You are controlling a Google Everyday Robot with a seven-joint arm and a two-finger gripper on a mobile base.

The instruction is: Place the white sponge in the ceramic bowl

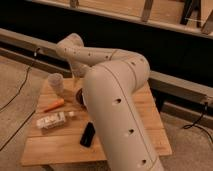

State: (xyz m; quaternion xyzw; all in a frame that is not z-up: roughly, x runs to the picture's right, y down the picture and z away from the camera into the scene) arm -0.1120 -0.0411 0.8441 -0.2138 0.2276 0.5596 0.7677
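Note:
The ceramic bowl (79, 96) is dark reddish-brown and sits on the wooden table (60, 147). Only its left edge shows beside my big beige arm (117, 110). My forearm bends left at the wrist joint (71, 47) and turns down toward the table. My gripper (75, 84) hangs high above the table and is mostly hidden by the arm. The white sponge is not visible.
A pale translucent cup (56, 82) stands at the table's back left. An orange stick-like object (53, 105), a clear white-labelled bottle lying down (50, 121) and a black phone (88, 134) lie on the left half. A dark rail wall runs behind.

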